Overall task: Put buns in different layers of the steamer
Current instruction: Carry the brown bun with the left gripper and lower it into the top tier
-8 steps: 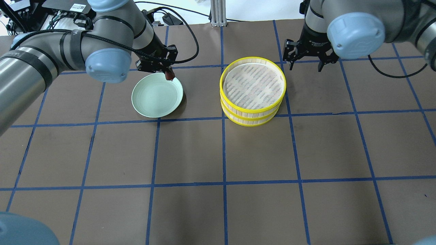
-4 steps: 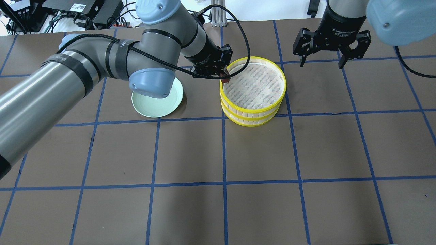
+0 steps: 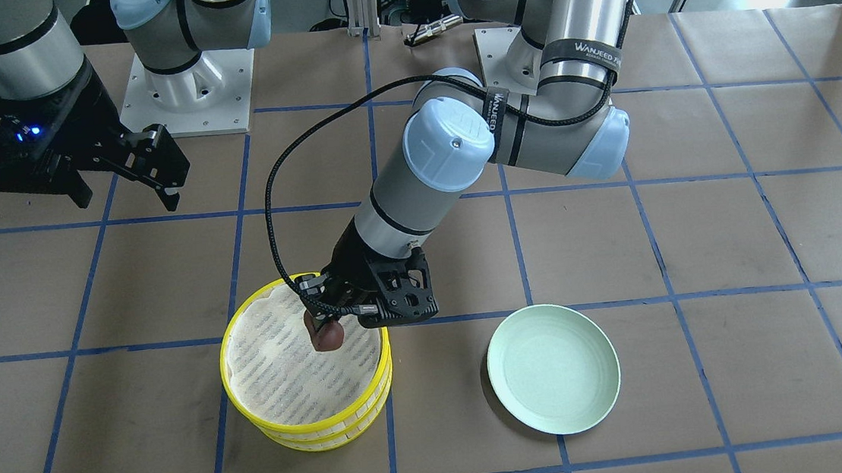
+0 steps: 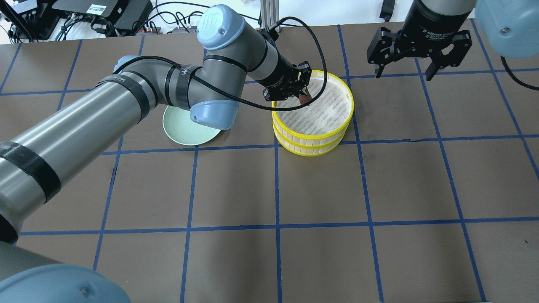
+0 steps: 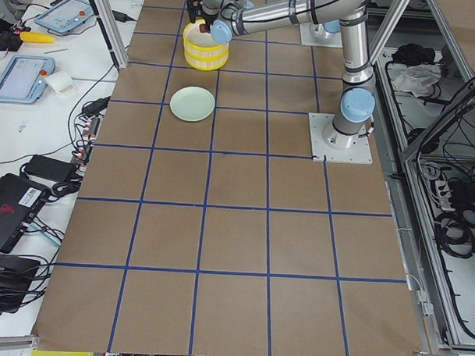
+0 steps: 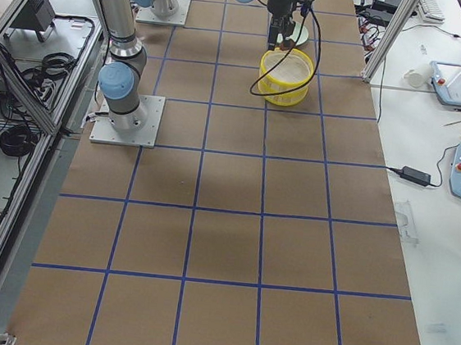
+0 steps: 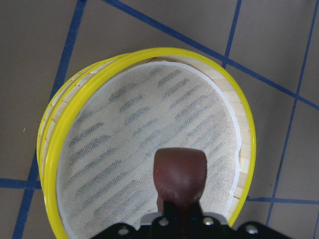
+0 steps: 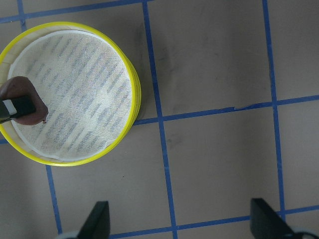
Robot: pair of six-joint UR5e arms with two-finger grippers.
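Observation:
My left gripper (image 4: 304,97) is shut on the dark reddish-brown bun (image 4: 304,100) and holds it just above the white liner of the steamer's top tier, on the side nearest the plate. The bun also shows in the front view (image 3: 325,337), the left wrist view (image 7: 179,175) and the right wrist view (image 8: 21,106). The steamer (image 4: 349,114) stands with both yellow-rimmed tiers stacked (image 3: 229,364). The top liner is bare. The cream-white bun is out of view. My right gripper (image 4: 403,76) is open and empty, hovering beyond the steamer's far right side (image 3: 127,201).
The pale green plate (image 4: 181,131) lies empty to the left of the steamer, partly under my left arm; it also shows in the front view (image 3: 553,368). The brown table has a grid of blue tape lines. Cables and boxes lie beyond its far edge.
My left arm has carried the brown bun to the right, from the plate's far rim to above the steamer's top tier. My right gripper has shifted slightly right and away, still open.

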